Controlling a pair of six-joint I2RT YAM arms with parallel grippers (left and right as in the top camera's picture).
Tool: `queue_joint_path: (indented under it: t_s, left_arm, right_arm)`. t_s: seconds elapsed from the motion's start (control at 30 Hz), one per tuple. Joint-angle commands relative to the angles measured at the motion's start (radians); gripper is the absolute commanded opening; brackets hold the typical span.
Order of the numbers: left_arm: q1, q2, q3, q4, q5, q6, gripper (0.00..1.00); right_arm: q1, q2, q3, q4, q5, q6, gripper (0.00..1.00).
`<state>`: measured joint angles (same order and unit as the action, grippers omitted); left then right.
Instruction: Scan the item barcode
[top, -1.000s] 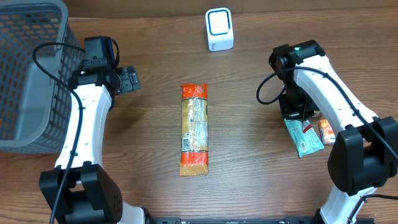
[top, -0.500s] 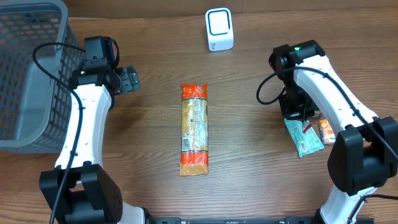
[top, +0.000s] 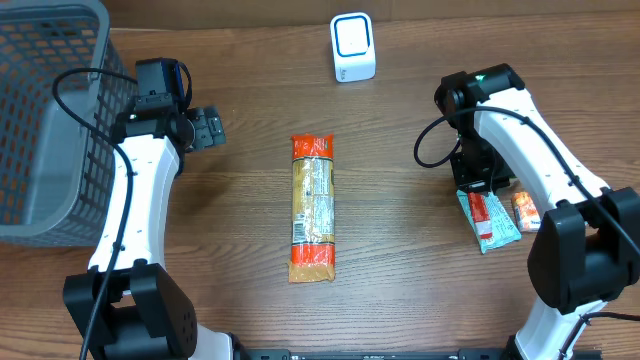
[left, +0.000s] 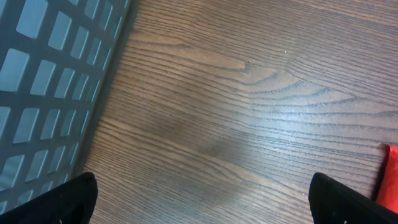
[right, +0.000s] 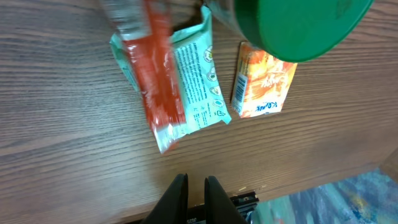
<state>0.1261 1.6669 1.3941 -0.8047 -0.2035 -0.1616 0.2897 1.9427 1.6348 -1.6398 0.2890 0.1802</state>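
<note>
At far left, grey basket (top: 40, 120) on the corner; beside it, left gripper (top: 207, 128) spread wide over table (left: 249, 93), empty. At centre, long orange packet (top: 313, 208) flat, lengthwise, label up, well apart from both grippers; beyond it, near far edge, white scanner (top: 352, 47) upright. Toward right, right gripper (right: 196, 190) all but pressed together, only a slit between fingers, nothing pinched; close by, blurred red sachet (right: 158, 74) across teal pack (right: 193, 81), small orange carton (right: 264, 84) just beside.
</note>
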Motion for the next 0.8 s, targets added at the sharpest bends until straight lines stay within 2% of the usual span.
queue_joint_path:
  t_s: [0.0,0.2,0.33,0.57,0.77]
  left_arm:
    - [-0.002,0.001,0.016,0.0,-0.006,-0.003,1.0]
    - [-0.002,0.001,0.016,0.0,-0.006,-0.003,1.0]
    - [-0.002,0.001,0.016,0.0,-0.006,-0.003,1.0]
    - [-0.002,0.001,0.016,0.0,-0.006,-0.003,1.0]
    - [-0.002,0.001,0.016,0.0,-0.006,-0.003,1.0]
  right_arm:
    - [-0.019,-0.011,0.0,0.002,0.01,-0.002,0.12]
    - [-0.024,-0.011,0.0,0.013,-0.027,0.003,0.14]
    - [-0.024,-0.011,0.0,0.067,-0.169,0.002,0.17]
    - [0.004,-0.011,0.0,0.185,-0.42,0.003,0.17]
    - [0.077,-0.011,-0.026,0.249,-0.441,0.005,0.17]
